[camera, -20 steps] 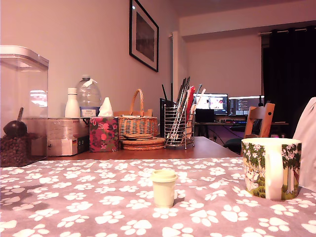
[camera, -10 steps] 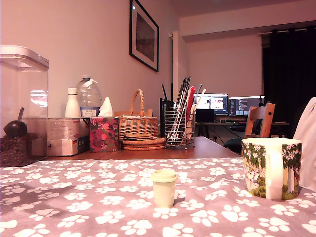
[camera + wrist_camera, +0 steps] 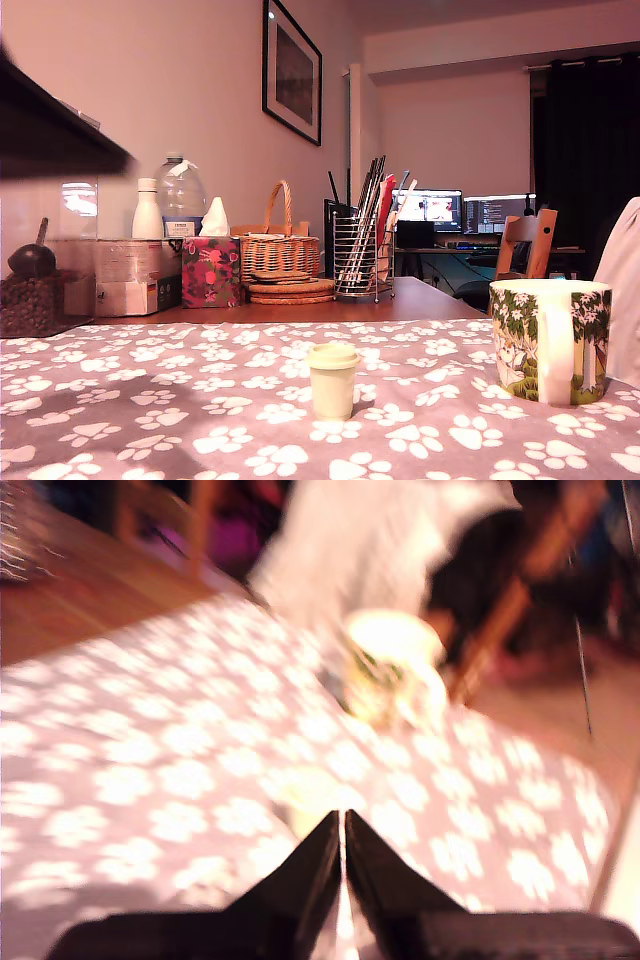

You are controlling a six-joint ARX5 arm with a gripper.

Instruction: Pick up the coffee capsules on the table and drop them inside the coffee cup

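Wrist view showed my gripper [image 3: 343,825] with its tips pressed together, holding nothing, aimed at the coffee capsule [image 3: 312,792] standing upright on the table [image 3: 150,400]. From it the coffee cup [image 3: 392,670] sat apart at one o'clock, mouth up to receive.

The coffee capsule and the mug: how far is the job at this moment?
Nothing looks done yet. One coffee capsule stands upright on the paw-print cloth, apart from the coffee cup at the exterior view's right; the cup's inside is not visible. In hand: the arm enters at the exterior view's upper left, and the wrist view shows the pincer nearly closed, empty, aimed at the capsule. Grasping, carrying and dropping remain.
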